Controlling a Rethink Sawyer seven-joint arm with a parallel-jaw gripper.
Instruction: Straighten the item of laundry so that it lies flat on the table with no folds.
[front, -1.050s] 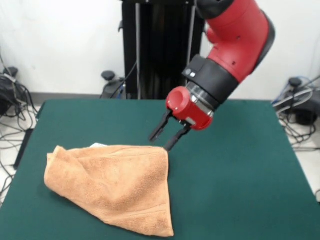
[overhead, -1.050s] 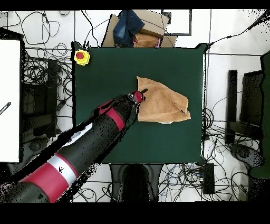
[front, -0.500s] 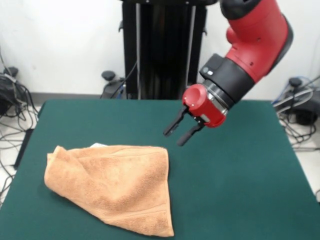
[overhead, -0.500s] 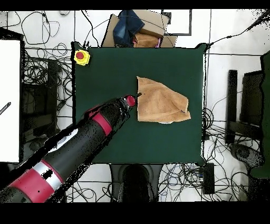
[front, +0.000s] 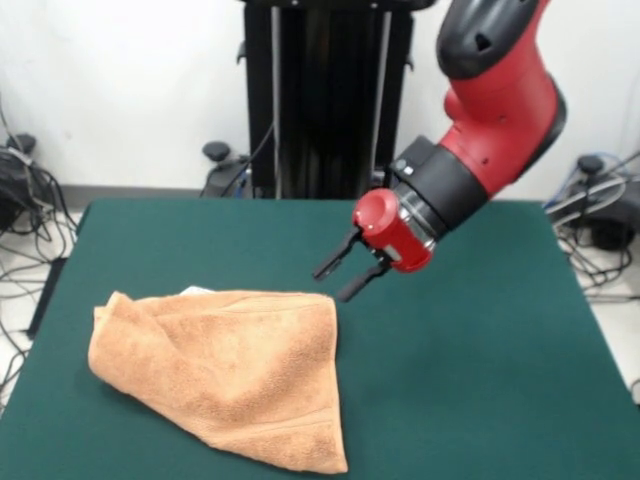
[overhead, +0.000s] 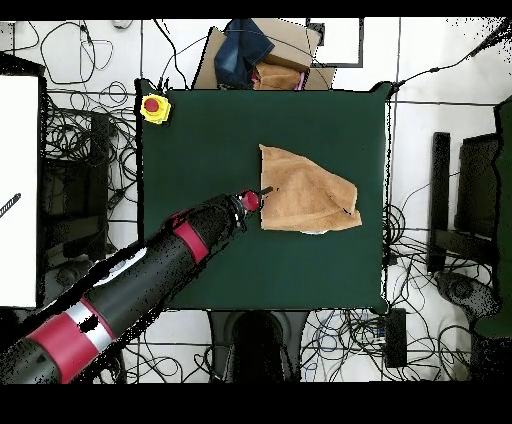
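The tan-orange towel (front: 225, 375) lies folded over on itself on the dark green table (front: 480, 380), at the front left in the front view. A woven stripe runs near its lower edge, and a whitish tag peeks out at its top edge. In the overhead view the towel (overhead: 305, 192) sits right of centre. My gripper (front: 337, 276) hangs open and empty just above the table, right beside the towel's upper right corner without touching it. From overhead the gripper (overhead: 263, 191) points at the towel's left edge.
A yellow box with a red button (overhead: 154, 107) sits at the table's corner. A cardboard box with dark cloth (overhead: 258, 55) stands beyond the table edge. Cables cover the floor around the table.
The gripper rose and swung away from the towel's corner to the right, then came back down toward that corner. The towel has not moved.
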